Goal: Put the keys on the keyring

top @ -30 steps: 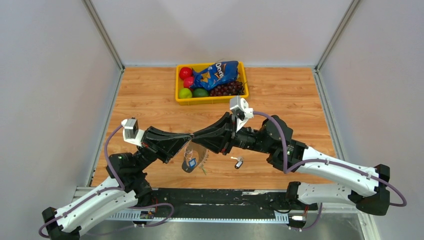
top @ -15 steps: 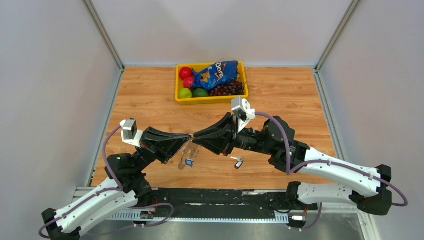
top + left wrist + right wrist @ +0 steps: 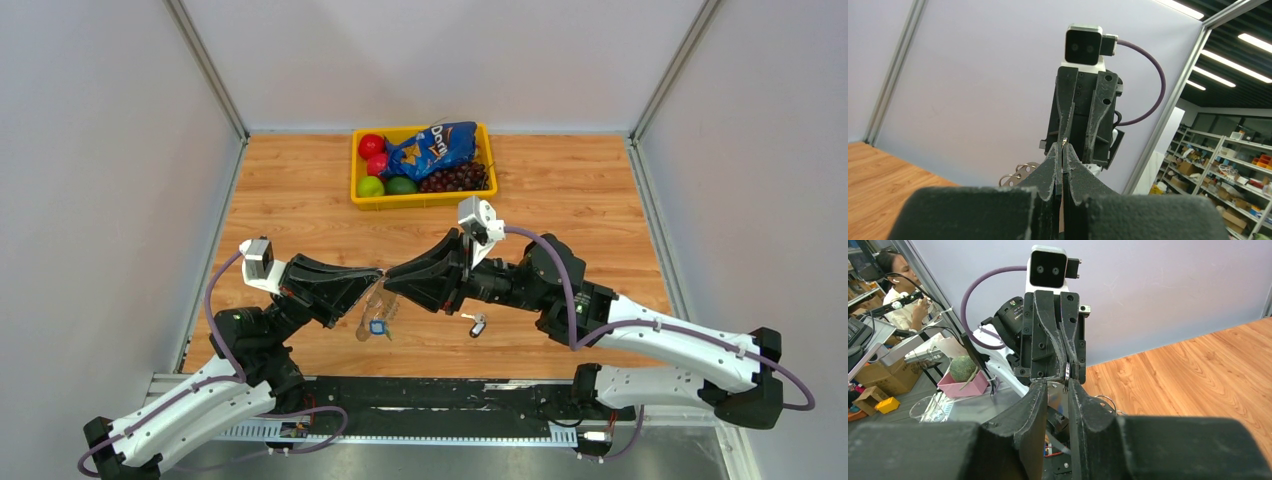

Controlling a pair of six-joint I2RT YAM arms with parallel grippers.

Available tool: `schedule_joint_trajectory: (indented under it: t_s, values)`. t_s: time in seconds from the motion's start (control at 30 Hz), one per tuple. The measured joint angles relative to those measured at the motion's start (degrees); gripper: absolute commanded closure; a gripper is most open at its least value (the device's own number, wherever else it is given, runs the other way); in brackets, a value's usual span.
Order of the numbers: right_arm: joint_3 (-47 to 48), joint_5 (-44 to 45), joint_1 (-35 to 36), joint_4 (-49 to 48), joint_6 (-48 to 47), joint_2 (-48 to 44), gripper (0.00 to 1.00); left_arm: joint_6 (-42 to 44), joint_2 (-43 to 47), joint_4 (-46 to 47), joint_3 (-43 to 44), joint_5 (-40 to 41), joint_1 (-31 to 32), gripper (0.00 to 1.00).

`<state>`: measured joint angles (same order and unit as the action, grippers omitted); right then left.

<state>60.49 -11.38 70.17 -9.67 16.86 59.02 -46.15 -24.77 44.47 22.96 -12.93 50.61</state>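
My left gripper (image 3: 377, 273) is shut on the top edge of the keyring (image 3: 374, 317), which hangs below it over the table with its small blue piece (image 3: 378, 326) at the bottom. In the left wrist view the left gripper (image 3: 1063, 146) pinches a thin silvery edge, and the holed band with wire rings (image 3: 1017, 175) shows to its left. My right gripper (image 3: 389, 279) meets it tip to tip. In the right wrist view the right gripper (image 3: 1057, 383) has its jaws a little apart, beside the keyring's silvery edge (image 3: 1068, 372). A small key with a dark head (image 3: 478, 324) lies on the table under the right arm.
A yellow basket (image 3: 420, 201) stands at the back centre with a blue chip bag (image 3: 432, 148), grapes (image 3: 458, 178), red and green fruit. Grey walls close in the wooden table on both sides.
The hanging keyring has swung and turned, looking narrower now, with the blue piece a little further left. The right gripper has edged slightly left towards the left gripper.
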Motion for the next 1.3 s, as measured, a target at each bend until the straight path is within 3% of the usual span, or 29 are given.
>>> schedule_joint_trajectory:
  t_s: [0.43, 0.57, 0.63, 0.97, 1.03, 1.2, 1.3]
  values:
    - [0.0, 0.7, 0.7, 0.4, -0.2, 1.4, 0.82, 0.0, 0.2, 0.0, 0.0, 0.3, 0.0, 1.00]
    - [0.0, 1.1, 1.1, 0.4, -0.5, 1.4, 0.89, 0.0, 0.2, 0.0, 0.0, 0.2, 0.0, 1.00]
    - [0.0, 1.5, 1.3, 0.4, -0.6, 1.4, 0.99, 0.0, 0.2, 0.1, 0.0, 0.2, 0.0, 1.00]
    - [1.0, 3.9, 2.8, 1.2, -2.6, 1.7, 1.00, 0.0, 0.3, 0.9, 0.0, 0.1, 0.0, 0.98]
    - [1.7, 4.3, 3.0, 2.9, -3.4, 1.7, 1.00, 0.0, 0.5, 0.3, 0.0, -0.1, 0.0, 0.89]
    - [5.1, 4.1, 3.3, 11.1, -5.0, 1.7, 1.00, 1.6, 3.1, -6.2, 0.3, -1.2, 0.0, 0.54]
    - [7.5, 3.2, 3.3, 17.1, -5.9, 1.7, 1.00, 3.7, 5.7, -14.5, 2.3, -2.2, 0.0, 0.42]
